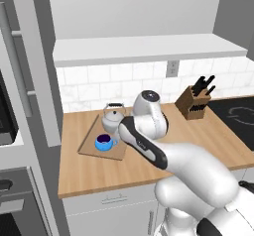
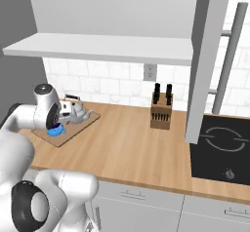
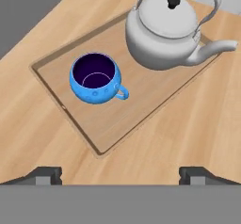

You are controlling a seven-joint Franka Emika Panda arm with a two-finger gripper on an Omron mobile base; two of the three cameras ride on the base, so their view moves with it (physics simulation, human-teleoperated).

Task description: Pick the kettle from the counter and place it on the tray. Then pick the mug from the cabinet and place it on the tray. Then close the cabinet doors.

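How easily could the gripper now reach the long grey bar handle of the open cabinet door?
Probably not at once. The gripper hangs open over the flat wooden tray with the blue mug. The bar handle stands high and far aside, and the open door itself blocks the way.

counter (image 1: 99,173) carrying tray and knife block.
light wood-plank top is sitting over pale grey drawers. the tray (image 3: 141,110) is lying flat on it near the left end, bearing the kettle (image 3: 164,28) and mug (image 3: 95,78). a knife block (image 2: 160,113) is standing well to the right, by the tiled wall.
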